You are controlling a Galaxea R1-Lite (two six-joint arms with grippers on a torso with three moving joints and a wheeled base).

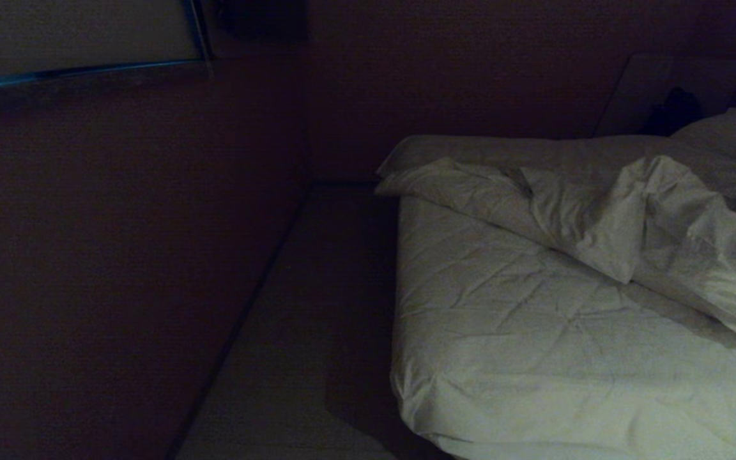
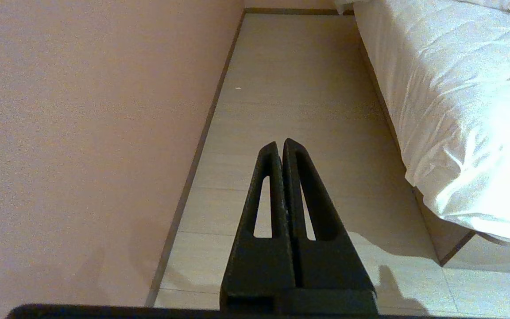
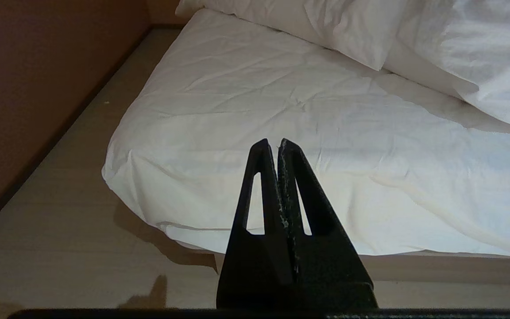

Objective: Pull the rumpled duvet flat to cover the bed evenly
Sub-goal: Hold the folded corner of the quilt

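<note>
Both grippers closed, empty — left gripper (image 2: 280, 144), right gripper (image 3: 272, 142); duvet (image 1: 649, 223) bunched diagonally across bed (image 1: 534, 358).

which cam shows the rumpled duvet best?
Head view: the puffy, wrinkled white duvet is bunched toward the far right of the bed, its folds visible though dim. The right wrist view catches only its near edge brightly. The left wrist view shows mainly the wall and the floor beside the bed.

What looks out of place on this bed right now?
The duvet is bunched in a rumpled heap toward the head of the bed, leaving the creased fitted sheet bare across the foot. Both grippers are shut, off the bedding.
</note>
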